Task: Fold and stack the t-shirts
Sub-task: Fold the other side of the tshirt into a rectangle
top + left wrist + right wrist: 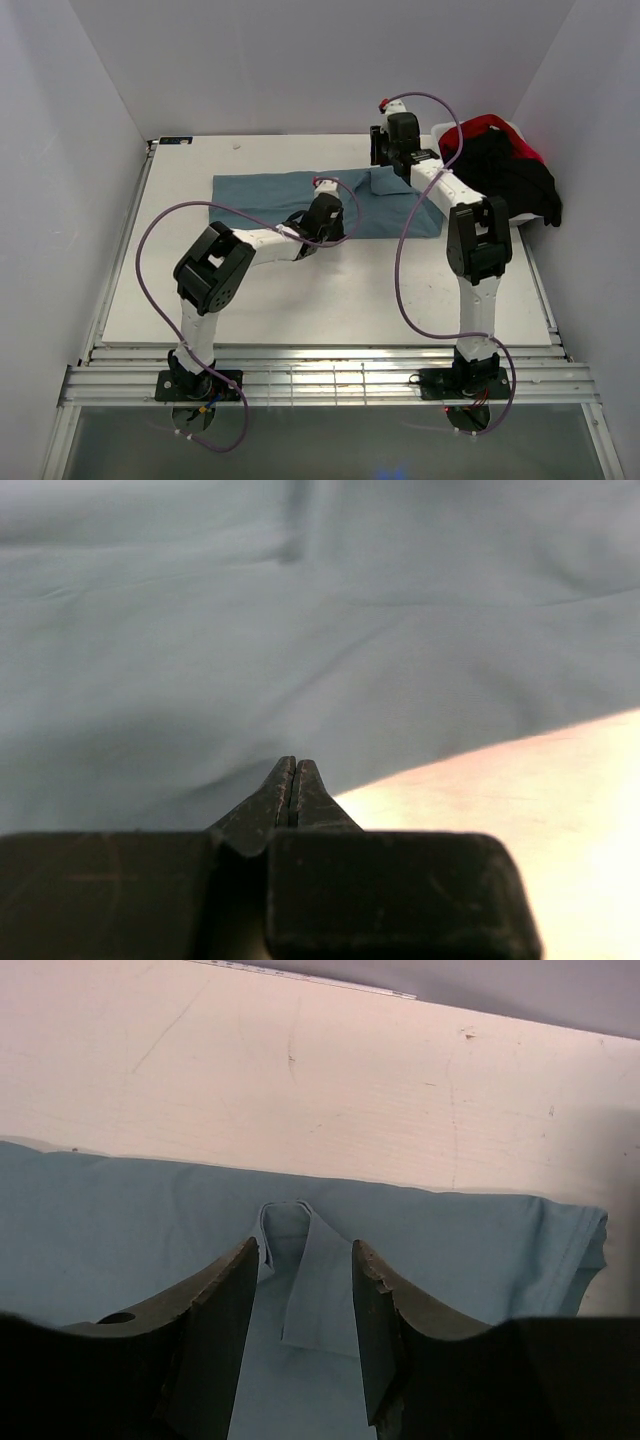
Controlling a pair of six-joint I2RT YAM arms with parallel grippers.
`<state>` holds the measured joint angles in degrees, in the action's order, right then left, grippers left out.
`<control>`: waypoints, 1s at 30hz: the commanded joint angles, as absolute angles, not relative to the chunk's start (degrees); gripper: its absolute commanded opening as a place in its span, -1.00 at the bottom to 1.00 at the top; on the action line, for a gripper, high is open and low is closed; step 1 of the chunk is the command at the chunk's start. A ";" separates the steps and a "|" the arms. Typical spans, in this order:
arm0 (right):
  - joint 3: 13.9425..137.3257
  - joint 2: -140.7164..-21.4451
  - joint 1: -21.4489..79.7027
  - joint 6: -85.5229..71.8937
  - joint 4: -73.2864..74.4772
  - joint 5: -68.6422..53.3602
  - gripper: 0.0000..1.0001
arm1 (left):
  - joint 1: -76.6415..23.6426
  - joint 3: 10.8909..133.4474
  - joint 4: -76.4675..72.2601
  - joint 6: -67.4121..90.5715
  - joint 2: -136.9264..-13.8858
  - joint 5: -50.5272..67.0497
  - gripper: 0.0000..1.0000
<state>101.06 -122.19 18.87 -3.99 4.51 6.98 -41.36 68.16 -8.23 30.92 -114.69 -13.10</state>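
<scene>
A dusty teal-blue t-shirt (260,195) lies spread flat across the middle of the white table (330,290). My left gripper (325,222) sits at its near edge, jaws shut tip to tip (293,765), with no cloth seen between them; the shirt (300,630) fills that view. My right gripper (385,170) is open over the shirt's far edge (480,1240). Its gap (305,1260) straddles a small folded-over flap (320,1295) without gripping it. A black t-shirt (505,170) and a red t-shirt (485,125) lie heaped at the back right.
The heap of black and red shirts rests in a white tub (525,218) at the table's right edge. White walls close in on three sides. A metal rail (320,385) runs along the front by the arm bases.
</scene>
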 commanded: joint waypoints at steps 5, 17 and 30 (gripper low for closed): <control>99.75 -124.80 18.90 -2.37 9.14 3.34 -0.20 | -44.30 80.14 -8.79 27.95 -116.27 -10.63 -1.00; 102.04 -128.85 18.90 -1.76 13.71 2.11 -0.31 | -44.30 87.89 -8.79 23.12 -122.69 -13.36 -1.00; 103.01 -130.08 18.98 -0.79 16.00 4.65 -0.75 | -42.02 91.32 -9.84 22.15 -128.58 -14.77 -1.00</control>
